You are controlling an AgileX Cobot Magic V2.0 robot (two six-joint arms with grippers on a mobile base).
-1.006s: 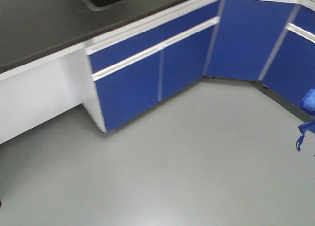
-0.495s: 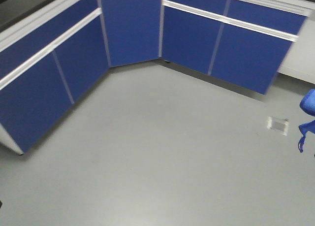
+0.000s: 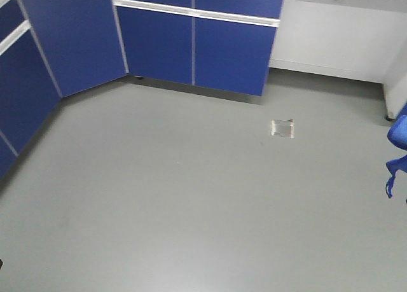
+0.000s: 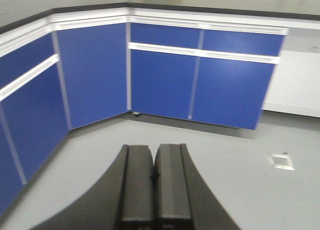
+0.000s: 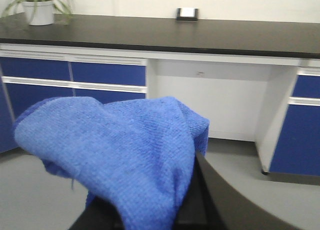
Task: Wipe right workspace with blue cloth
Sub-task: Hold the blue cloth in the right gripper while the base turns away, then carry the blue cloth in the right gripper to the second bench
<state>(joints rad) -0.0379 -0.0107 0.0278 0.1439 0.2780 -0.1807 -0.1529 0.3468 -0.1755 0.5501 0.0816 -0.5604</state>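
While the right gripper point(image 5: 186, 211) holds the blue cloth point(image 5: 120, 150), the worktop point(image 5: 200, 37) far ahead waits unwiped. The left gripper point(image 4: 153, 182) is closed.

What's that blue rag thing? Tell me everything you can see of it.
The blue cloth is a bright royal-blue rag of soft, finely looped fabric, rumpled into folds. It lies draped over the right gripper, hiding parts of both dark fingers. From the front view it hangs above the grey floor, a thin strip trailing down.
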